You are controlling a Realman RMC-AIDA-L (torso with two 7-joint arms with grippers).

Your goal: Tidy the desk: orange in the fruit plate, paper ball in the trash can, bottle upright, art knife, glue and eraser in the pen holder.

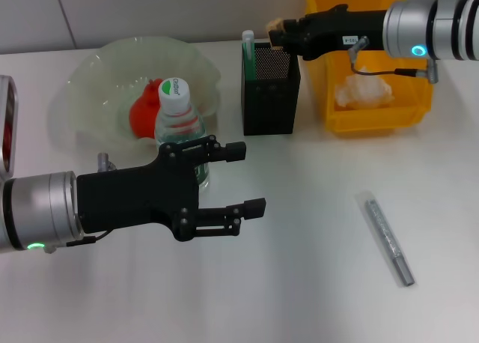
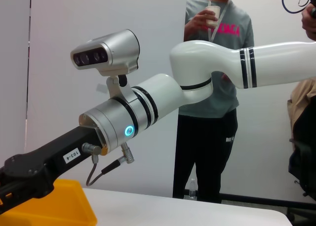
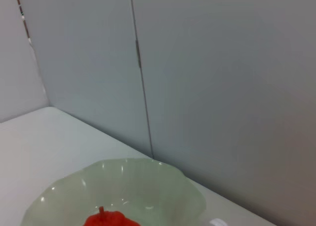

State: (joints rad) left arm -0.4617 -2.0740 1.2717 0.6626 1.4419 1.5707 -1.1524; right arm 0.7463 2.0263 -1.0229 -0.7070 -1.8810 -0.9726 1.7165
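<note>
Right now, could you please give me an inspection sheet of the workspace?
Surface: white desk.
Job's things: orange in fruit plate; bottle upright beside the plate; paper ball in trash can; glue standing in pen holder; grey metal rod lying on the desk.
Clutter: nothing seen.
Grippers: left gripper open, just right of the bottle; right gripper over the pen holder.
Cables: short lead at the right wrist.
Surroundings: person standing behind the desk.
</note>
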